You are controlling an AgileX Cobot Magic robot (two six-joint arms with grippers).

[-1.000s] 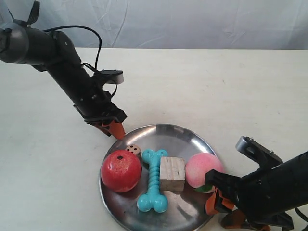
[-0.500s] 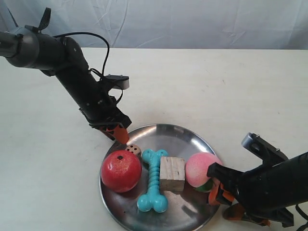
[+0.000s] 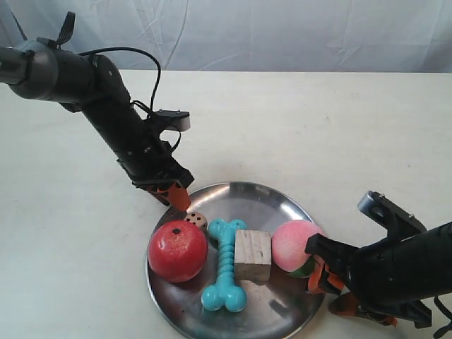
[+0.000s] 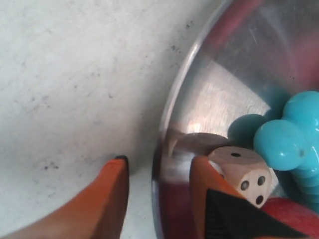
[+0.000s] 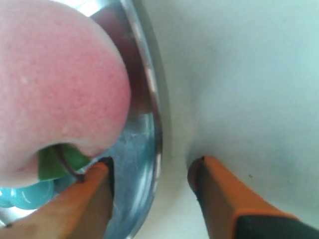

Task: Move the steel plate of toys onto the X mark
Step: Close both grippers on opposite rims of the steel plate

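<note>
One steel plate (image 3: 258,201), five toys, two grippers straddling its rim

The shiny round plate sits on the cream table (image 3: 318,127) holding one glossy red apple (image 3: 177,250), one fuzzy pink peach (image 3: 297,246), one knobby turquoise rubber bone (image 3: 225,274), one pale wooden cube (image 3: 253,255) and one small spotted die (image 3: 196,219). The left gripper (image 4: 159,164) hasn't budged in half a second, while the right gripper (image 5: 150,165) has slid a bit outward. Both have their orange fingers spread, one inside the rim and one outside.
</note>
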